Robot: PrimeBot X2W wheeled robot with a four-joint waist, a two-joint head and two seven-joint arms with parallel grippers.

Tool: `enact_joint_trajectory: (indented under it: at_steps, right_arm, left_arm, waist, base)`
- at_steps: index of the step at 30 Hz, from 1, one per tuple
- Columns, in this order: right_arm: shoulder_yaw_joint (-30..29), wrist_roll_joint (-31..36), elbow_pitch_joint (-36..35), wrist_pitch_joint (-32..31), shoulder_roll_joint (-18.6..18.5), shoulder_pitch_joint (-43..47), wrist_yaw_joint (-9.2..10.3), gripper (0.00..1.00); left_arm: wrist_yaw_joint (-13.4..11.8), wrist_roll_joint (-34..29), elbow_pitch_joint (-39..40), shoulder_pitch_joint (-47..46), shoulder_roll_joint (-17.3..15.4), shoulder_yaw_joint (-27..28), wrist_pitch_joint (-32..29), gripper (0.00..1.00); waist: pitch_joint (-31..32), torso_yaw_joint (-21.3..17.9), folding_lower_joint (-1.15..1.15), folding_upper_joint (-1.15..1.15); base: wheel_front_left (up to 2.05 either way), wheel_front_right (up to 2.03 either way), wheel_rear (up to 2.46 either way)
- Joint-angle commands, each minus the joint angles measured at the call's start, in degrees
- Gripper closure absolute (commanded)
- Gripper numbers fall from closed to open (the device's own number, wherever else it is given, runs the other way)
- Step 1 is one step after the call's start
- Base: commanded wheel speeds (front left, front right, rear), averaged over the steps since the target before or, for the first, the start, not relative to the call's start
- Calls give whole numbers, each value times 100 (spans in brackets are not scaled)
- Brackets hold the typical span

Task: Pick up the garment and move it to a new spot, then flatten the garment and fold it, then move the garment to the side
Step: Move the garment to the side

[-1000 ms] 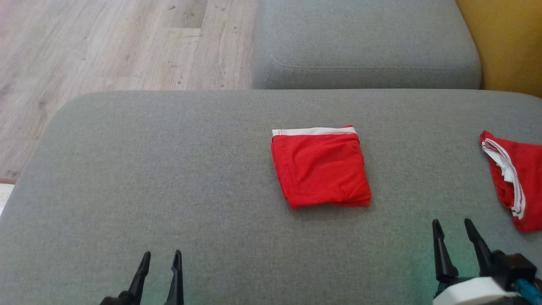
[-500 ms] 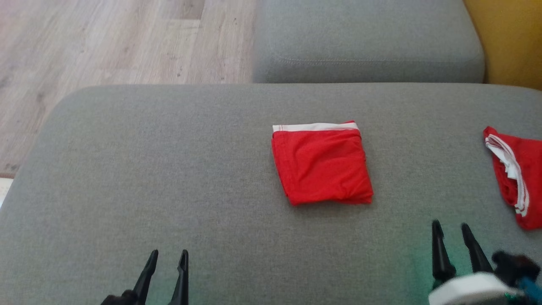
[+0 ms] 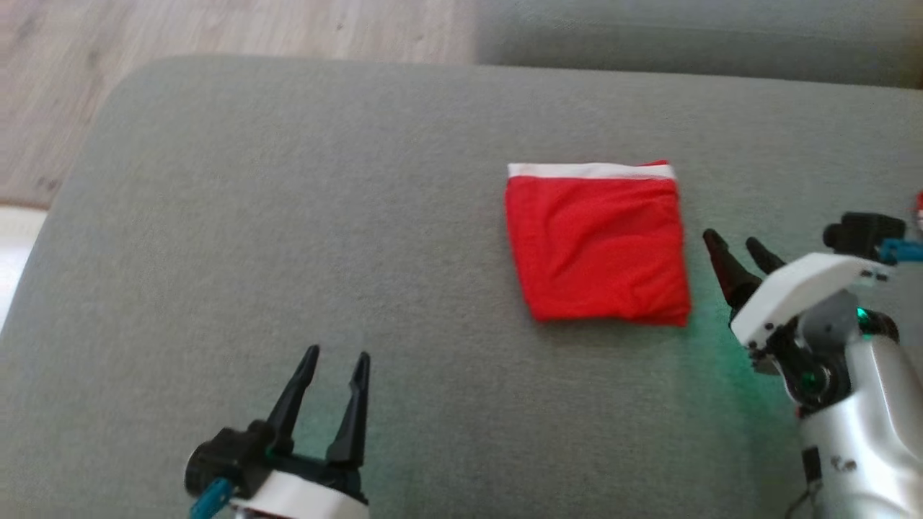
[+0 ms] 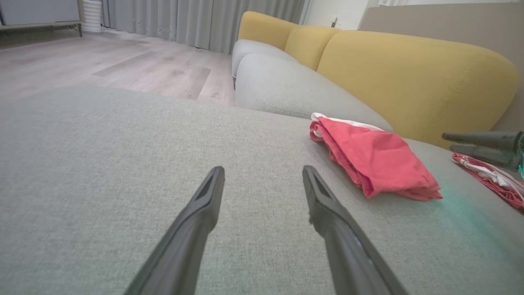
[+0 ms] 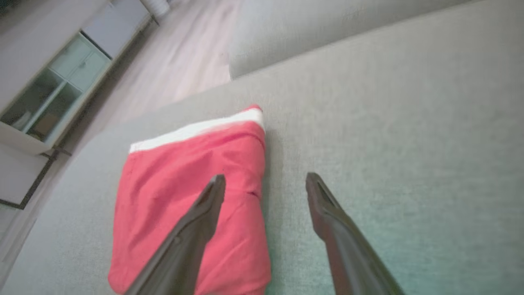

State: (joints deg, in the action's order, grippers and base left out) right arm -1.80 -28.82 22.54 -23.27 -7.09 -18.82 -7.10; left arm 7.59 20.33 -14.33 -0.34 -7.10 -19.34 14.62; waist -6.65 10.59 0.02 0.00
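The garment (image 3: 597,245) is a red folded piece with a white waistband along its far edge, lying flat on the grey cushion (image 3: 288,216). My right gripper (image 3: 732,241) is open just right of the garment's right edge, holding nothing. From the right wrist, the right gripper (image 5: 266,178) has one finger over the edge of the garment (image 5: 180,176) and the other over bare cushion. My left gripper (image 3: 337,355) is open and empty, well to the near left of the garment. Seen from the left wrist, the left gripper (image 4: 263,172) points past the garment (image 4: 374,157).
Another red and white garment (image 4: 495,178) lies farther right on the cushion, behind my right gripper's fingers (image 4: 483,143). A yellow sofa back (image 4: 409,69) runs along the right. Wooden floor (image 3: 216,29) lies beyond the cushion's far left edge. A low cabinet (image 5: 49,82) stands across the floor.
The head camera has tilted down and shifted. My right gripper has advanced from the near edge up beside the garment's right side. My left gripper reaches a little farther forward. Both stay open.
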Motion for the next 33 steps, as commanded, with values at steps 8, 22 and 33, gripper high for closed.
enact_joint_trajectory:
  at_steps: [8,22,33]
  right_arm:
    - [-172,90,892,-681,192,-786,-39,0]
    - [-392,-898,1280,-735,40,-1209,-39,100]
    - [-604,-730,446,-1063,-1085,-1622,-39,100]
  left_arm:
    - [-10,291,141,-490,-154,-292,38,0]
    - [-10,311,180,-458,-399,-187,38,0]
    - [-10,220,338,-513,-621,-85,38,0]
  waist:
    - [-417,565,-2,0]
    - [-487,-132,-2,0]
    - [-832,-1175,-2,0]
  base:
    - [0,0,0]
    - [0,0,0]
    - [0,0,0]
